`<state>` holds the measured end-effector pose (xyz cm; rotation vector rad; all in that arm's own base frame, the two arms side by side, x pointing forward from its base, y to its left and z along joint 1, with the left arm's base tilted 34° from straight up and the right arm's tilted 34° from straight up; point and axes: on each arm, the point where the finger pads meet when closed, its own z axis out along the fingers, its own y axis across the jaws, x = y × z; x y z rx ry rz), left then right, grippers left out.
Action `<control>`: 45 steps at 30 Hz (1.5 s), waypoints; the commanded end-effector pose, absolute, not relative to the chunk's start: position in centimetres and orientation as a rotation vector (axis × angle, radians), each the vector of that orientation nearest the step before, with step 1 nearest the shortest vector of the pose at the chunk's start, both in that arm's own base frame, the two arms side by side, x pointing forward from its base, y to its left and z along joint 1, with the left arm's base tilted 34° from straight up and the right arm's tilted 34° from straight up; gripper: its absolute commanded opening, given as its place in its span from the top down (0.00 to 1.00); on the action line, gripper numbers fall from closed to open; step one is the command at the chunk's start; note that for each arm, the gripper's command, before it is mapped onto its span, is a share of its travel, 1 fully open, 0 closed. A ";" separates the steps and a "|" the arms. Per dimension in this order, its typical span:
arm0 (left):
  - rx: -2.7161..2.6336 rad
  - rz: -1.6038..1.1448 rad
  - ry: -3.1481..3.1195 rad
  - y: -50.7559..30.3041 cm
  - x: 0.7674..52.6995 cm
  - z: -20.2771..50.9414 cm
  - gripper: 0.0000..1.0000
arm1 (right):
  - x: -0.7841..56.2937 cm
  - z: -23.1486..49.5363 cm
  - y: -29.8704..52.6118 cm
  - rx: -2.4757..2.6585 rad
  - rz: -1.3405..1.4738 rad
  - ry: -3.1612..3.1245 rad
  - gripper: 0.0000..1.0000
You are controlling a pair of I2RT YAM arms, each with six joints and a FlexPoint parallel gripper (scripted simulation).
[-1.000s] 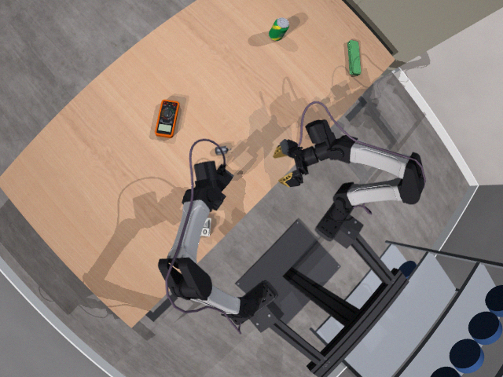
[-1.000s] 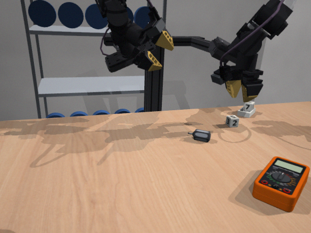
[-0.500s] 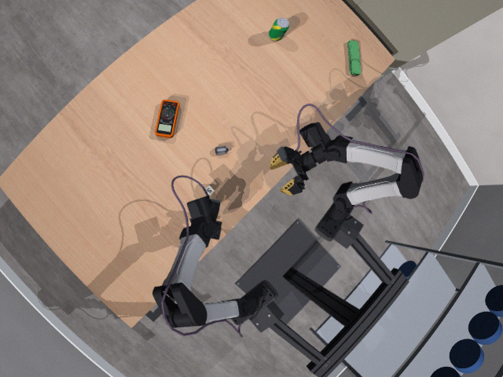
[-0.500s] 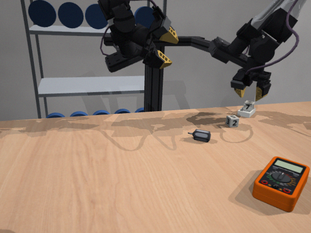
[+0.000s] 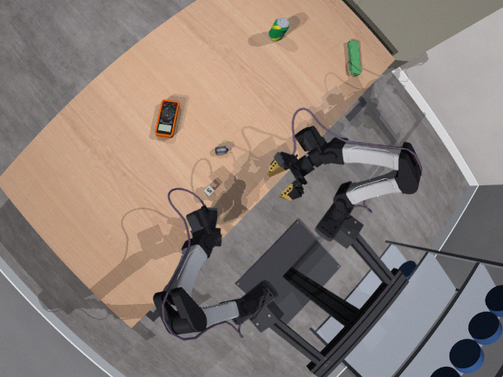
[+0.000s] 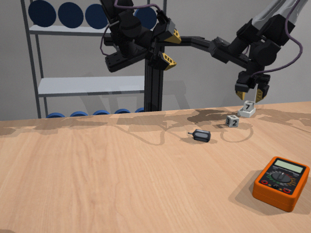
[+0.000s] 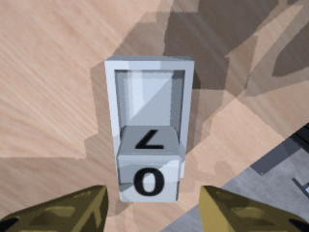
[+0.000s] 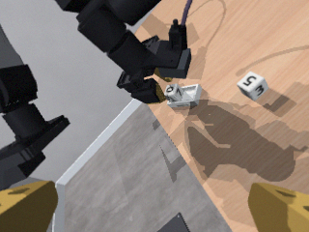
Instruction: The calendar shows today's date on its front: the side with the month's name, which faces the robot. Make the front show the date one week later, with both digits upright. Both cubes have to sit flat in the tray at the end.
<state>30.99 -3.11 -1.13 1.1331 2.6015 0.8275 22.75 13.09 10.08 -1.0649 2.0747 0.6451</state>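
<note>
I note my left end effector (image 5: 214, 237) (image 6: 250, 97) (image 7: 154, 193) (image 8: 166, 90) released, with the 0/7 cube (image 6: 248, 106) (image 7: 150, 166) (image 8: 172, 92) just below it in the tray (image 6: 245, 114) (image 7: 111, 101) (image 8: 198, 94), the other cube (image 5: 209, 190) (image 6: 232, 121) (image 8: 252, 86) near the tray on the worktop (image 5: 134, 162) (image 6: 112, 175) (image 7: 43, 111) (image 8: 285, 29).
</note>
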 end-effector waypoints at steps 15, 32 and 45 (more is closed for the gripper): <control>1.124 0.818 2.597 -2.3 32.0 -3.0 0.82 | 23.1 10.5 13.3 -1.058 0.641 2.057 0.00; 1.210 0.843 2.559 -5.4 30.1 3.2 0.81 | 23.3 10.9 13.3 -1.061 0.649 2.054 0.00; 1.810 0.900 2.314 -5.1 38.1 3.7 0.81 | 24.4 11.3 13.2 -1.037 0.618 2.052 0.00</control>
